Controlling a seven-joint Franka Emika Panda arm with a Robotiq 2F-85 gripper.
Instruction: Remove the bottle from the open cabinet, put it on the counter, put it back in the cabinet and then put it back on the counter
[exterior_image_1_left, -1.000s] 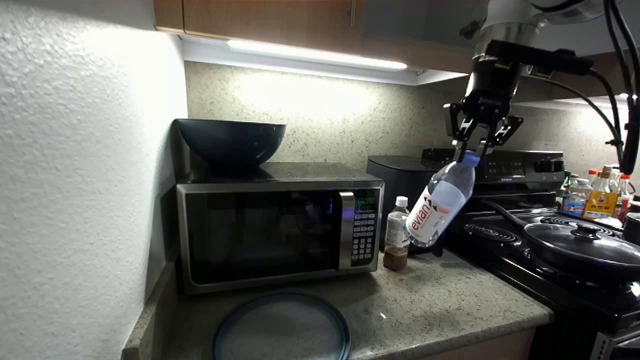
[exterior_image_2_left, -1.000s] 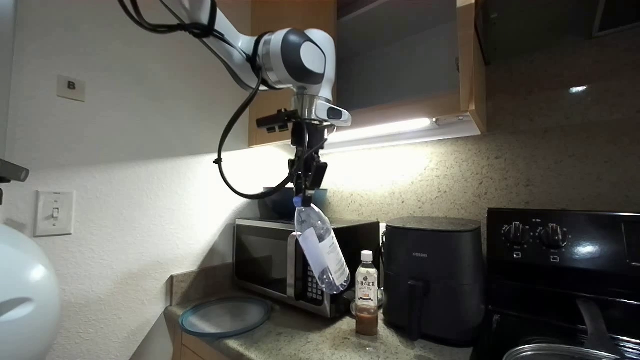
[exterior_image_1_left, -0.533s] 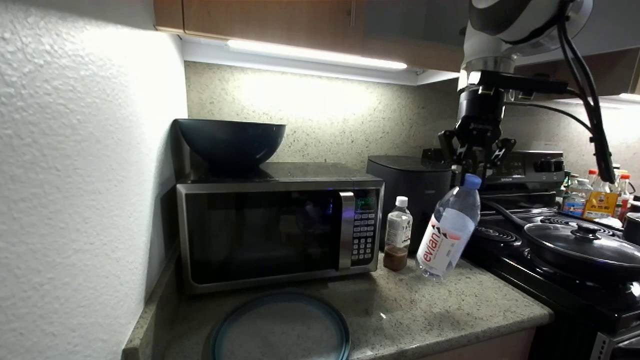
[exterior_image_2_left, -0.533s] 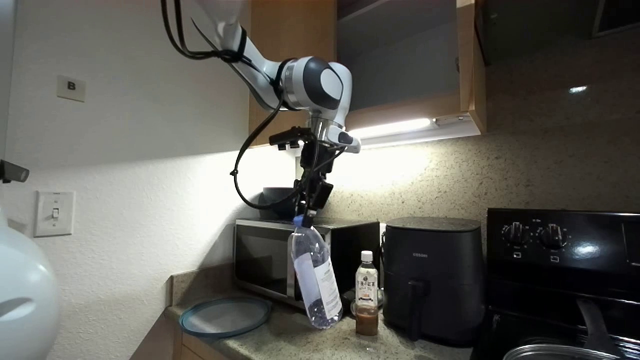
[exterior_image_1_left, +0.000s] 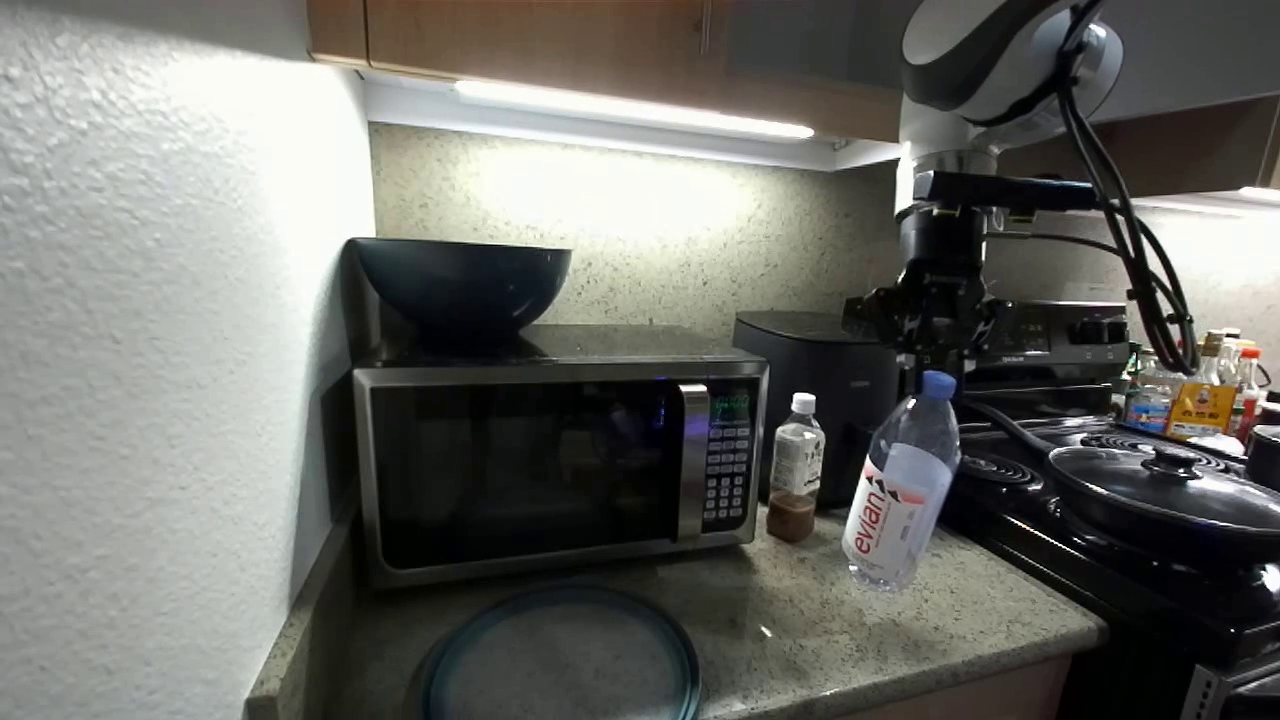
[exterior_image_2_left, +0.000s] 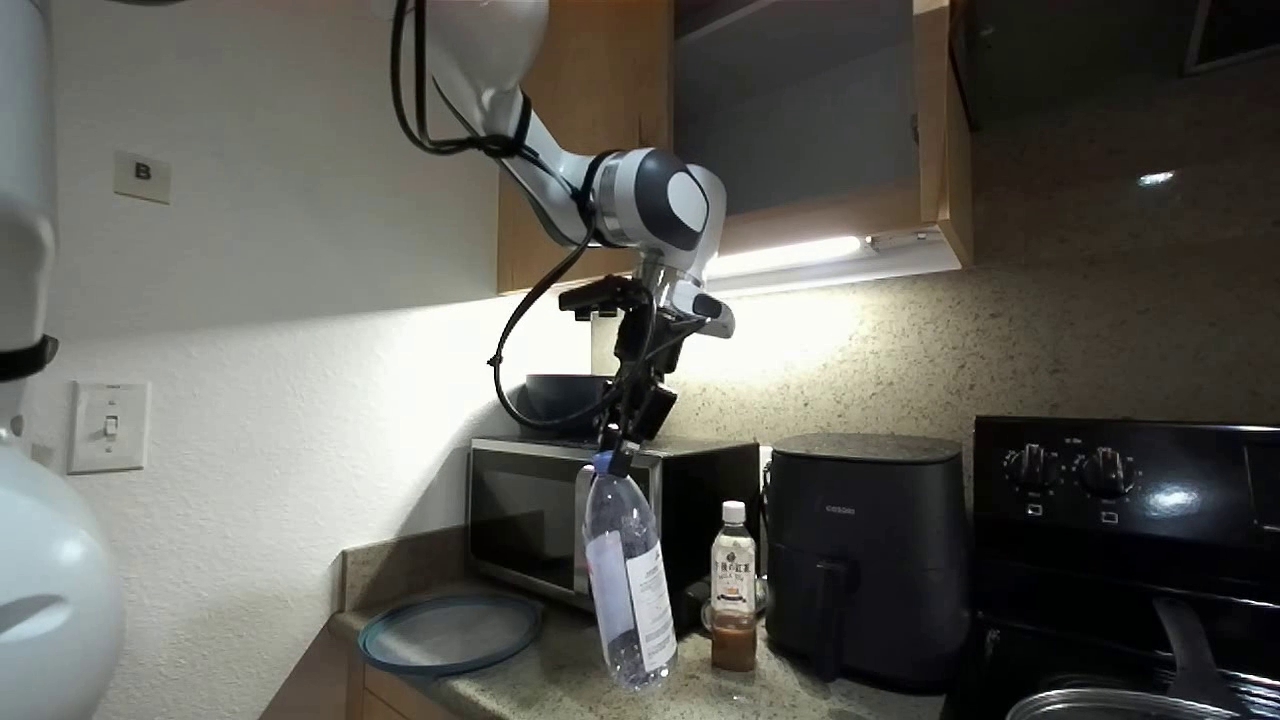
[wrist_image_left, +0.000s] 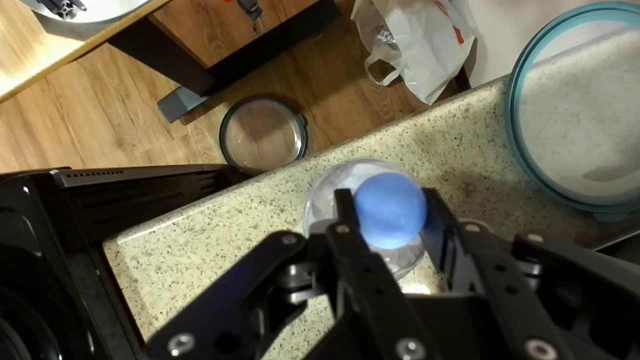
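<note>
The bottle (exterior_image_1_left: 900, 505), clear plastic with a blue cap and a white label with red lettering, hangs tilted from my gripper (wrist_image_left: 386, 202). Both fingers press on the sides of its cap, which shows from above in the wrist view. Its base leans toward the microwave side in an exterior view and sits low over the counter (exterior_image_1_left: 985, 605); whether it touches the stone I cannot tell. Above and behind stands the brown wood cabinet (exterior_image_2_left: 615, 90), its open compartment dark and grey inside, with a lit strip under it.
A short bottle (exterior_image_1_left: 793, 490) with brownish contents stands close beside the held one, by the steel microwave (exterior_image_1_left: 530, 480). A black air fryer (exterior_image_2_left: 868, 570) sits behind. The blue-rimmed round lid (exterior_image_2_left: 450, 635) lies near the counter's edge. The stove with a lidded pan (exterior_image_1_left: 1165, 500) borders the counter.
My gripper has come down with the bottle, bringing it from microwave height to low over the counter. The bottle has swung nearer to upright but still leans. The grip stays the same.
</note>
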